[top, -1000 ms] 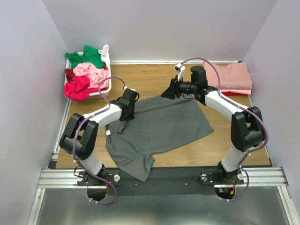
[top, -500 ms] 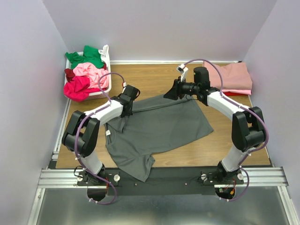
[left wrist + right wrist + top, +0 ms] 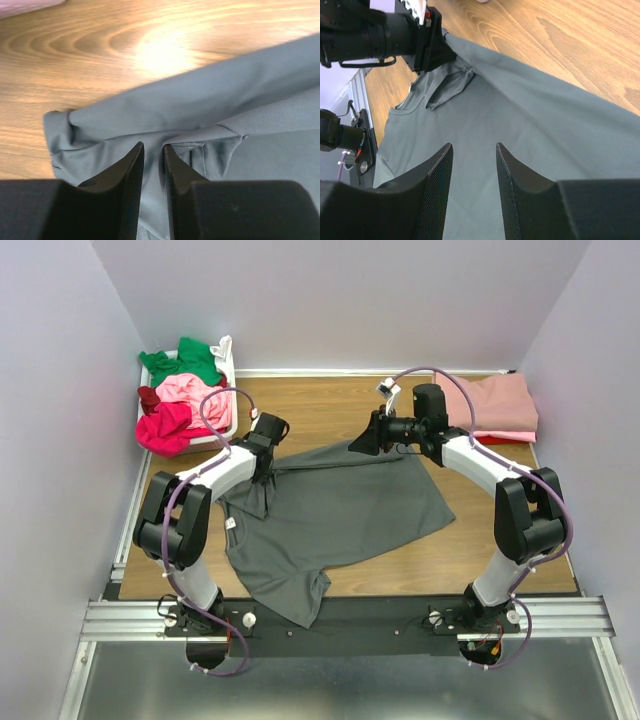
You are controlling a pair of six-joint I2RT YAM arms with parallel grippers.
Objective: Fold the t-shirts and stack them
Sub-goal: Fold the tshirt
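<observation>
Noting from the near edge outward: the dark grey t-shirt (image 3: 340,515) lies spread on the wood-grain table (image 3: 320,405). The cloth is matte with shallow wrinkles, and the left wrist view shows a fine dotted knit. Its 6 o'clock corner laps onto the black base strip (image 3: 390,612).

The left gripper (image 3: 153,150) sits at the shirt's 10 o'clock corner. Its jaws are narrow, part open around a raised fold of grey cloth beside a seam.

The right gripper (image 3: 474,146) sits at the far hem, about 12 o'clock. Its ribbed black fingers are half spread, with flat grey cloth showing in the gap and no pinch visible. The tips are held above the cloth. The far hem runs as a low ridge between the two grippers.

Bare glossy wood runs beyond that hem toward 12 o'clock, and beside the shirt at 3 to 4 o'clock.

At 10 o'clock, near the left gripper, the white plastic basket (image 3: 228,365) holds crumpled shirts: green (image 3: 185,362), light pink (image 3: 195,390), magenta (image 3: 165,428) and maroon (image 3: 148,397).

At 2 o'clock, a folded dusty rose shirt (image 3: 495,405) lies on a red one (image 3: 500,439) in the corner.
</observation>
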